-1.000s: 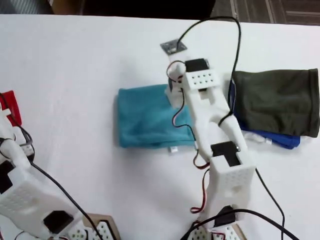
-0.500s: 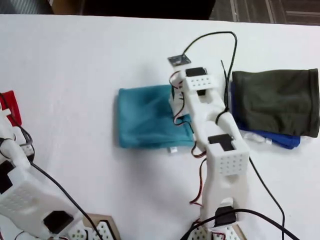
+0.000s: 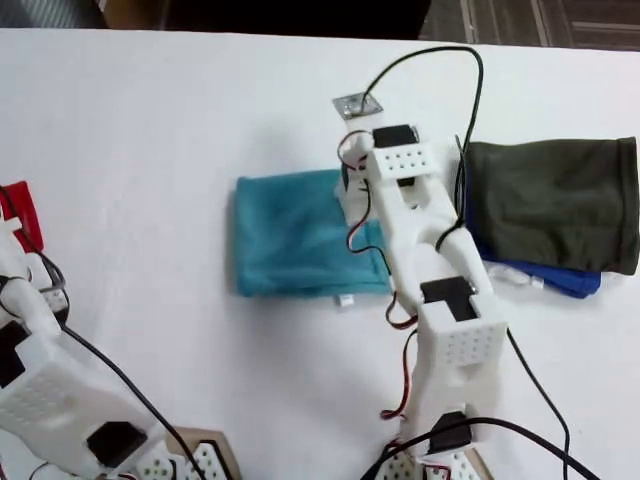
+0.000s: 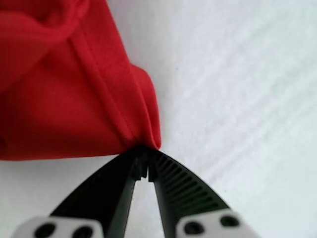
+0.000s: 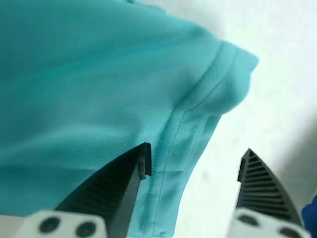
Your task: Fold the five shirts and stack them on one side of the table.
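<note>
Right arm [image 3: 430, 230] has shifted a bit; my right tool [image 5: 196, 159] is spread wide over the stitched teal shirt [image 5: 89, 89]. My left tool [image 4: 146, 164] pinches the red shirt [image 4: 64, 99].

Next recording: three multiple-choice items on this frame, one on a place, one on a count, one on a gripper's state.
1. The green shirt lies: A on the blue shirt; B under it; C apart from it.
2. Shirts in the high view: A two; B four; C five.
3. The right gripper is: A open at the edge of the teal shirt; B shut on it; C shut on nothing.

1 A: blue peeks out beneath green.
2 B: green, blue, teal and a red shirt.
3 A: its fingers stand apart, one over teal cloth.
</note>
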Tool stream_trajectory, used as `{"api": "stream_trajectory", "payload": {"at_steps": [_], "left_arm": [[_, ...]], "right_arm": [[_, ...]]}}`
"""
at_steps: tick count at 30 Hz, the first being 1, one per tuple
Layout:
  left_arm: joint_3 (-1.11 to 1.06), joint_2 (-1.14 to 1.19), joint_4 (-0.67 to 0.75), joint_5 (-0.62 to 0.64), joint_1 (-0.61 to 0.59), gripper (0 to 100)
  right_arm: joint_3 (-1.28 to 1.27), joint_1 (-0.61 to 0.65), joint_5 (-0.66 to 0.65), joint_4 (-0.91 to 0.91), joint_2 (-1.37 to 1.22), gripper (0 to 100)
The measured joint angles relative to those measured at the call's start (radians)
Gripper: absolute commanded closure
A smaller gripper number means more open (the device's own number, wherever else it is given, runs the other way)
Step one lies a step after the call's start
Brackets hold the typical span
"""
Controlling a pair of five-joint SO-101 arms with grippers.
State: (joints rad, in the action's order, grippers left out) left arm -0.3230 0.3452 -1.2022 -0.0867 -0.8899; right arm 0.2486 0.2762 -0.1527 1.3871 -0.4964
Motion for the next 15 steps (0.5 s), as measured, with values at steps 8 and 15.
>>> {"api": "stream_trajectory", "payload": {"at_steps": [8, 15], "left_arm": [[0.000, 0.000, 0.000, 0.000, 0.000, 97], [0.000, 0.000, 0.000, 0.000, 0.000, 97]], "right_arm": [[0.000, 0.043, 0.000, -0.040, -0.057, 70.7], [0.005, 0.029, 0.000, -0.057, -0.140, 70.7]]}}
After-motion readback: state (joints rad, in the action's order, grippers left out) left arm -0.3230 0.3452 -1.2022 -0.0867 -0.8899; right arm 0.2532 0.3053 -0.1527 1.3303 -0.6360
